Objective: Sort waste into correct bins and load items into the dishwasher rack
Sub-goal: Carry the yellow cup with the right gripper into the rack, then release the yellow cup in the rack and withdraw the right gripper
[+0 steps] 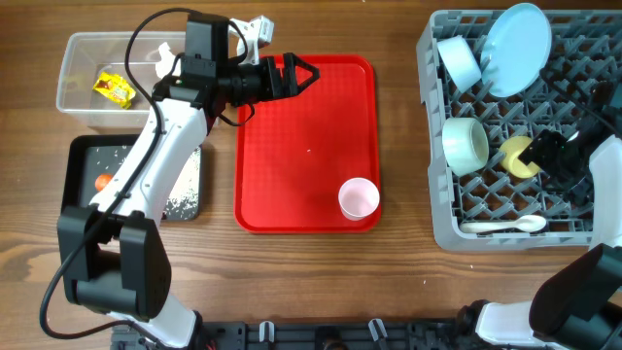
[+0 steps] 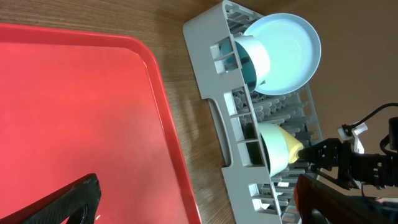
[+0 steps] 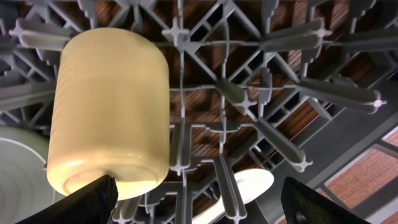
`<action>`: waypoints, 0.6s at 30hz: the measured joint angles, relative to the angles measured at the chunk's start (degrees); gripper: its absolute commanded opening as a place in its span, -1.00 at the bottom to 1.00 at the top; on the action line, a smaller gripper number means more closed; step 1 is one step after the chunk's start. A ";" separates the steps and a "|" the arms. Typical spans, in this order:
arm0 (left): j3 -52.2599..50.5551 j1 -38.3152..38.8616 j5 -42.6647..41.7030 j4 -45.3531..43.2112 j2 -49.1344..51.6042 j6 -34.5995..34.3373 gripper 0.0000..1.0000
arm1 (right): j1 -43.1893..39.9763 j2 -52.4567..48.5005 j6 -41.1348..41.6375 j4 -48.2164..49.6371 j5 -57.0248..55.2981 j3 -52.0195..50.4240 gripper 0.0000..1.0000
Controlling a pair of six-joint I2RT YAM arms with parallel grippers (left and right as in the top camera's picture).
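Lying nearest, along the 6 o'clock edge of the grey dishwasher rack [image 1: 437,209], a white spoon [image 1: 505,226] is resting flat on the lattice with its bowl end toward 3 o'clock. Across a strip of wooden counter [image 1: 403,282], at the rack's 9 o'clock, a pink cup [image 1: 359,198] is standing upright, mouth up, in the 5 o'clock corner of the flat red tray [image 1: 292,165]. Off the red tray's 9 o'clock side, the black tray [image 1: 80,156] is holding an orange carrot [image 1: 102,181] and a scatter of white rice grains [image 1: 183,199], with the left arm [image 1: 160,146] crossing above it. Farther in, near the middle of the rack, the right hand [image 1: 537,157] is hovering at the yellow cup [image 1: 518,156], which is lying on its side among the pegs. The wrist view is showing its two fingers [image 3: 87,202] spread wide, released and gripping nothing, the cup just ahead of one of them. At the cup's 9 o'clock a pale bowl [image 1: 465,144] is sitting on its side. Farthest off, a second bowl [image 1: 459,60] and the pale blue plate [image 1: 517,49] are leaning on edge along the rack's 12 o'clock side, the bowl at the plate's 9 o'clock. The clear tub [image 1: 78,102] is holding a yellow wrapper [image 1: 114,87]. The left hand [image 1: 299,78] is hanging over the red tray near its 11 o'clock corner, spread open and empty, pointing to 3 o'clock.
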State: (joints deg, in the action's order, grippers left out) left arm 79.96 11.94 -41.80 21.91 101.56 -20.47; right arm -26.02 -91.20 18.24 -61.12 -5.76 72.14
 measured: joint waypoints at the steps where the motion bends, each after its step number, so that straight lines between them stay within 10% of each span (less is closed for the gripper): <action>1: 0.00 0.00 0.00 0.00 0.00 0.00 1.00 | 0.00 0.00 0.22 0.17 -0.31 0.00 0.76; 18: 0.00 0.00 -0.02 0.00 0.00 0.00 1.00 | -0.66 -2.80 5.14 11.23 -1.75 0.87 0.87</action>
State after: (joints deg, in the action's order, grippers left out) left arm 79.96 11.94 -41.82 21.91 101.56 -20.47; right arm -26.68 -94.00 23.38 -49.89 -7.51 73.01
